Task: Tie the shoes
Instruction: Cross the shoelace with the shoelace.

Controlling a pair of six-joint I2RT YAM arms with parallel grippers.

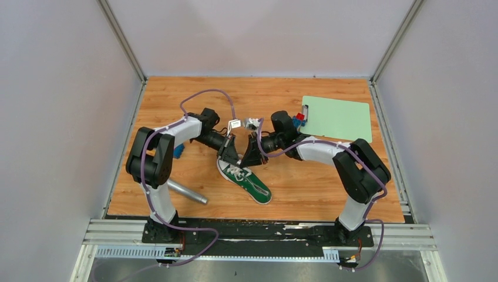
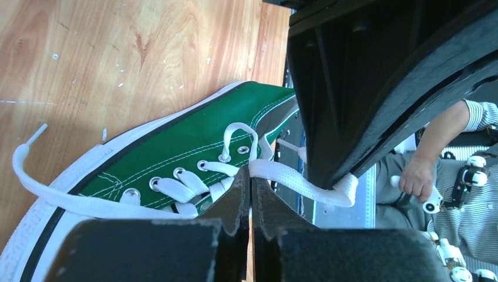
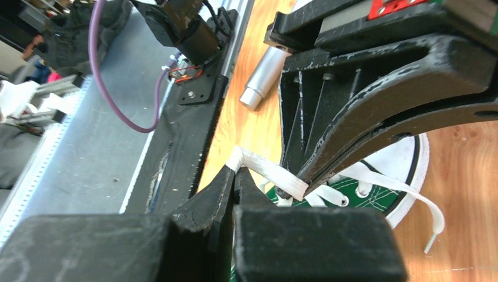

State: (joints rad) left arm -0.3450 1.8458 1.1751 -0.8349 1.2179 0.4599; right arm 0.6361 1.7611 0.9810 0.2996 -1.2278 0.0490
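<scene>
Entry: green sneaker [image 1: 246, 183], one, on wooden table [image 1: 305, 188] near centre, between both arms; toe end apparently beneath the grippers, mostly hidden. Its white lace [image 2: 293, 181] runs short between the two. Left gripper [image 2: 251, 187] clamped on that lace; right gripper [image 3: 234, 179] clamped on it likewise. Metal cylinder [image 1: 187, 192] left of sneaker; green board [image 1: 337, 117] far right

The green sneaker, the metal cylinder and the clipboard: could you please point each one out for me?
green sneaker [image 1: 246, 181], top view, middle of its upper.
metal cylinder [image 1: 187, 192], top view, mid-barrel.
clipboard [image 1: 339, 118], top view, green board centre.
</scene>
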